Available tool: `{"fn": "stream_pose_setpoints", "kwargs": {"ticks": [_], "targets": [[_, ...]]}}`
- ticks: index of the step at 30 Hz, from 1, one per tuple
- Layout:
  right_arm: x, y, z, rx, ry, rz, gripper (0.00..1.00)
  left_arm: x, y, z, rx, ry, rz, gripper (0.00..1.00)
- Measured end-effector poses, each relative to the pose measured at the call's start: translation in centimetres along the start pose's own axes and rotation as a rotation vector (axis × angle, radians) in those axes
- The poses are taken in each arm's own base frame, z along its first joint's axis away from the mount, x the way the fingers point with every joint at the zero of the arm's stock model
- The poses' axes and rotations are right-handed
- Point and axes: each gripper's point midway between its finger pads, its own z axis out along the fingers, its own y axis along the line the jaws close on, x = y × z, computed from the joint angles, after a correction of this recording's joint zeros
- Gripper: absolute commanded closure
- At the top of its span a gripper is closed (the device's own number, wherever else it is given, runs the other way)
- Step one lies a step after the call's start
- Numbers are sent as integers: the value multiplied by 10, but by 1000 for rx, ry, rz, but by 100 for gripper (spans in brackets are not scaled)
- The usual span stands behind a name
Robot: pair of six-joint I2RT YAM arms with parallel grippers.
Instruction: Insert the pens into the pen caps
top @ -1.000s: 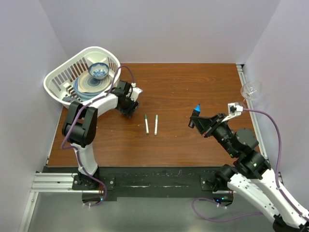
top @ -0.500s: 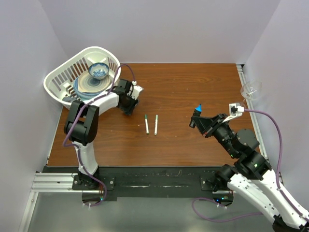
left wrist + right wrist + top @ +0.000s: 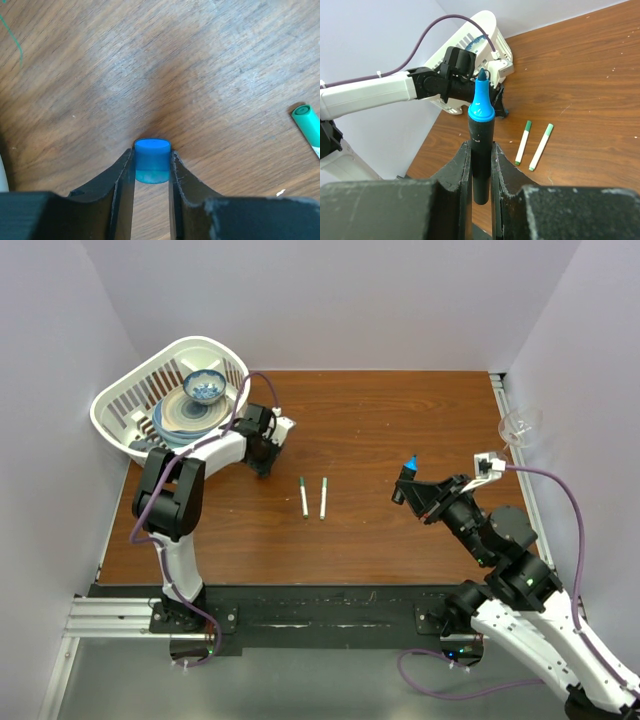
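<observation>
My left gripper is low at the table near the basket, shut on a short blue pen cap that stands upright on the wood between the jaws. My right gripper is raised over the right of the table, shut on a dark-bodied pen whose blue tip points up. Two white pens with green caps on them lie side by side mid-table. They also show in the right wrist view. One green end shows in the left wrist view.
A white basket with plates and a patterned bowl stands at the back left, just behind my left gripper. A clear glass stands at the right edge. Purple walls close in the table on three sides.
My left gripper has shifted slightly toward the back left, near the basket. The right arm and the two pens on the table have not moved.
</observation>
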Motion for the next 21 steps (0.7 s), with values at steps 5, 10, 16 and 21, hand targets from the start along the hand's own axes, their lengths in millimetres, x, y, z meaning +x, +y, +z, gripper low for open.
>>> {"fn": "stream_pose_setpoints", "kwargs": {"ticks": [5,10,16,21], "targets": [[10,-2,8,11,43,1,100,6,-5,-5,2,-7,-72,100],[43,-8,30,32,186,-11,100,14,-26,-30,57,-49,-235,100],[76,-3,54,-27,312,-6,100,-43,-72,-114,222,-395,-453,100],[107,2,79,-81,395,12,100,-91,-135,-192,439,-632,-520,100]]}}
